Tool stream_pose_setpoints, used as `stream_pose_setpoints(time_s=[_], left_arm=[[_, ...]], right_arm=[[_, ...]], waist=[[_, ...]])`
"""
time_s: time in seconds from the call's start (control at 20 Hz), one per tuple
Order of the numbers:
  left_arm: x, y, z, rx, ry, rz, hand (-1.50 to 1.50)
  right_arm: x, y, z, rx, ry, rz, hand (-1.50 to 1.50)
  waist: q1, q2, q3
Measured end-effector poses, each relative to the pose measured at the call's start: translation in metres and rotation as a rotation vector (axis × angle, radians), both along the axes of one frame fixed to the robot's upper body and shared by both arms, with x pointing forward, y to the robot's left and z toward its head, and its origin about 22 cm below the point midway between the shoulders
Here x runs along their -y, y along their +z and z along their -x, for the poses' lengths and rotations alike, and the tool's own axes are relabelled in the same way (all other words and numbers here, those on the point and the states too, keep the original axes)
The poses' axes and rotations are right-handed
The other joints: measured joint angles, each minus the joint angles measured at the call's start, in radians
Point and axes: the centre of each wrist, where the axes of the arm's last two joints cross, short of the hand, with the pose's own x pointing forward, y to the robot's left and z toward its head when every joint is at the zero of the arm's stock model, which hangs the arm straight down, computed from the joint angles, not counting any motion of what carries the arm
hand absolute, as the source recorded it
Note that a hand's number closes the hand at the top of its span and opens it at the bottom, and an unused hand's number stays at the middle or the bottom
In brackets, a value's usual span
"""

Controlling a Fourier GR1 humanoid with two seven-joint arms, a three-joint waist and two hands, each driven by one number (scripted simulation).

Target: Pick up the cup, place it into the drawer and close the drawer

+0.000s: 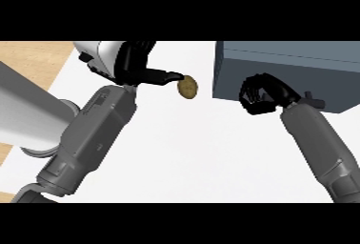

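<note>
A white cup (102, 53) lies at the counter's far left, partly cut off by the view's top. My left hand (135, 61) is curled round it from the right, with the thumb stretched out toward a small brown potato-like lump (187, 88). The grey-blue drawer box (295, 66) fills the far right; whether its drawer stands open cannot be made out from this angle. My right hand (262, 95) sits against the box's front lower-left corner, fingers curled, holding nothing I can see.
A large pale grey cylinder (28, 119) with a round base lies at the left edge beside my left forearm. The white counter top (197, 152) ends at the left, where wooden flooring (32, 52) shows.
</note>
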Motion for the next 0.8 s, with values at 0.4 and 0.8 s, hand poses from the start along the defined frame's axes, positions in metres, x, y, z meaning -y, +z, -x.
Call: stream_pose_setpoints(time_s=[0.4,0.8], left_arm=[[-0.018,-0.006,0.005,0.001,-0.031,-0.013,-1.50],[-0.026,-0.010,0.009,-0.002,-0.063,-0.010,-1.50]], right_arm=[[0.016,0.003,-0.001,-0.060,0.023,-0.104,1.50],[0.032,0.011,0.000,-0.128,0.053,-0.174,1.50]], waist=[[0.019,-0.001,0.002],[0.038,0.007,0.007]])
